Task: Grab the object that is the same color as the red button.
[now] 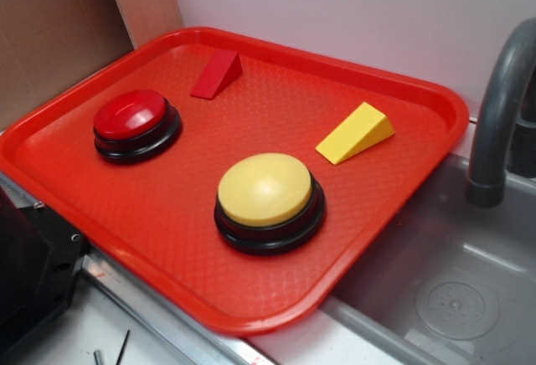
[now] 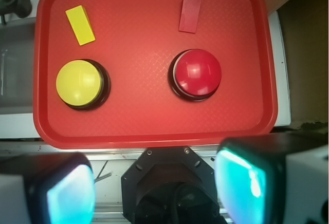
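While high above the tray (image 2: 154,131), the end effector (image 2: 154,188) (empty) gapes.

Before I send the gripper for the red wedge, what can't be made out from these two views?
- Gripper: wrist view shows only blurred fingers at the bottom edge; exterior view doesn't show it.
- Red wedge: wrist view looks straight down, so its slope direction doesn't show.
- Tray: the wedge's far face is hidden in the exterior view.
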